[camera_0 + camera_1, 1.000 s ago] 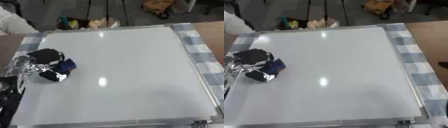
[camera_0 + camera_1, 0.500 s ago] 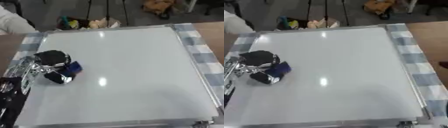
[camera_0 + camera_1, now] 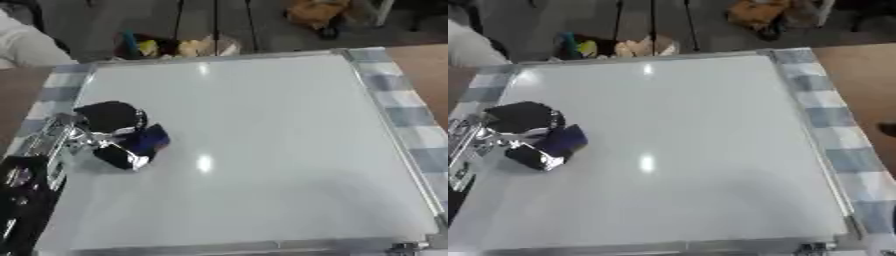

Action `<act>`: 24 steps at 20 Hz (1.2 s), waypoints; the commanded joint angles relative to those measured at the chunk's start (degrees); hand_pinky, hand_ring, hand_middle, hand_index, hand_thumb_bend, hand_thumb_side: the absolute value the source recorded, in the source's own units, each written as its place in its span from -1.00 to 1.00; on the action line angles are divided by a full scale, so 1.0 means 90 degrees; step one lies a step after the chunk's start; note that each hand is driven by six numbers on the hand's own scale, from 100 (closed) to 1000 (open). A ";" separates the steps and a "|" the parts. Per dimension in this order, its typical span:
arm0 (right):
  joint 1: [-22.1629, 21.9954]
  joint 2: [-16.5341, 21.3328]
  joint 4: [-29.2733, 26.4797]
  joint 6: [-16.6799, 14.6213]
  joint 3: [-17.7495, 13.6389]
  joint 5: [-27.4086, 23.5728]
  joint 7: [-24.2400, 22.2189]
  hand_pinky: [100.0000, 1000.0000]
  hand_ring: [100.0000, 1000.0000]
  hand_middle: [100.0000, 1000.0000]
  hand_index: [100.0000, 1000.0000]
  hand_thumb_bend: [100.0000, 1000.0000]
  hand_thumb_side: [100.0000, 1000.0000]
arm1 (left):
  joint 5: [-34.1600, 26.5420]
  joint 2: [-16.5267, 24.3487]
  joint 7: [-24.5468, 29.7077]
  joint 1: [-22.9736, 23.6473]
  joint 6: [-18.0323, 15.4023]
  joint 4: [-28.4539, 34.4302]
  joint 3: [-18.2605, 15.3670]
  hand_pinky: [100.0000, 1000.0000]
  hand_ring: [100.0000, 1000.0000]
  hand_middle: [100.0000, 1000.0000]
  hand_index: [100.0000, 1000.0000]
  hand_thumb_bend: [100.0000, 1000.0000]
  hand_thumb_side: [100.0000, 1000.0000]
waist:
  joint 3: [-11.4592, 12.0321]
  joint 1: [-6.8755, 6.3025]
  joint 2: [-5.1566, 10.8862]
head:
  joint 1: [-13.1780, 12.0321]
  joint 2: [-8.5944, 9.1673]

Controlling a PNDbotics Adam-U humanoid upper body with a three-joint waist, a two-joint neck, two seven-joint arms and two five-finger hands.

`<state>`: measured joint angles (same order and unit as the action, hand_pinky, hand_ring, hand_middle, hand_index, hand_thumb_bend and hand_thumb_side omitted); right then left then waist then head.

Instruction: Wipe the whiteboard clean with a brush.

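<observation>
Wiping the whiteboard (image 3: 262,150), I am finding it free of visible marks; I am keeping my left hand (image 3: 105,135), fingers curled round the dark-blue brush (image 3: 149,141), flat against its left side, sweeping in overlapping passes.

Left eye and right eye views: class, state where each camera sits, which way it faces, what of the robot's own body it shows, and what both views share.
Left eye view: in the robot's head, facing down at the whiteboard; the left hand, curled on a blue brush, and its arm show at the left edge.
Right eye view: same head, facing down, set slightly to the right; the same hand shows nearer the left edge.
Shared: whiteboard, brush, left hand, checked cloth, clutter beyond the far edge. The right hand shows in neither.
</observation>
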<state>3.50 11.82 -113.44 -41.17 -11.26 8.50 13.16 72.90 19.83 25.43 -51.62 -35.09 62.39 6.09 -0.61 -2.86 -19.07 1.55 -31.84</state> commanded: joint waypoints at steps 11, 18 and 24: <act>-0.0020 0.0079 -0.0128 -0.0048 -0.0021 0.0058 0.0043 0.37 0.68 0.17 0.58 -1.00 0.57 | 0.0438 0.0298 -0.0526 0.0130 0.0351 -0.0593 -0.0317 -0.43 -0.10 -0.43 -0.64 -1.00 0.28 | 0.0001 0.0060 0.0085 | -0.0009 0.0074; -0.0047 0.0066 -0.0128 -0.0068 -0.0012 0.0094 0.0057 0.37 0.68 0.17 0.58 -1.00 0.58 | 0.0286 0.0470 -0.0266 0.0080 0.0382 -0.0807 -0.0465 -0.42 -0.09 -0.43 -0.64 -1.00 0.30 | -0.0005 0.0066 0.0095 | -0.0015 0.0057; -0.0057 0.0065 -0.0128 -0.0068 -0.0011 0.0116 0.0070 0.37 0.68 0.17 0.58 -1.00 0.57 | 0.0105 0.0639 -0.0154 0.0068 0.0508 -0.0937 -0.0630 -0.43 -0.10 -0.44 -0.63 -1.00 0.31 | 0.0001 0.0062 0.0100 | -0.0002 0.0059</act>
<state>2.98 11.82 -113.44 -41.64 -11.25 9.03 13.63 73.51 23.53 23.10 -51.62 -30.83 56.08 0.77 -0.71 -2.67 -18.73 1.56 -31.65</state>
